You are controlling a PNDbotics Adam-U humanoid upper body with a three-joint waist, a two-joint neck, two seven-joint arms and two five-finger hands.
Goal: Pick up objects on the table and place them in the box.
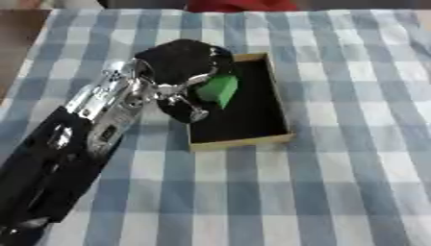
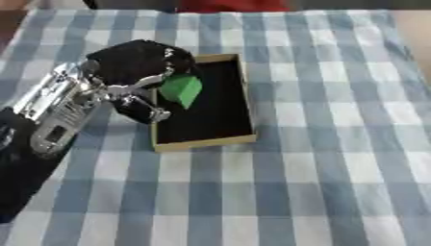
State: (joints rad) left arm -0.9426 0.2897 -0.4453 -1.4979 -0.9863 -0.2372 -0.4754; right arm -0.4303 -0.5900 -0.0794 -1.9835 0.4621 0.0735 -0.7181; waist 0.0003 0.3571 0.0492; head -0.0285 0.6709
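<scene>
Left hand (image 1: 181,65) pinching green foam-like block (image 1: 219,89) over shallow black-lined wooden box (image 1: 252,139); judged best: lowering before uncurling fingers.

Left robot hand (image 1: 181,65) and green block (image 1: 219,89) crowd box (image 1: 273,103) left side; right half open

Lying on the table (image 1: 336,192), near its middle: the box (image 1: 252,139). Reaching over the box's left wall from the left: the left hand (image 1: 178,62). Just right of that hand, over the box's floor: a block (image 1: 219,89).
</scene>
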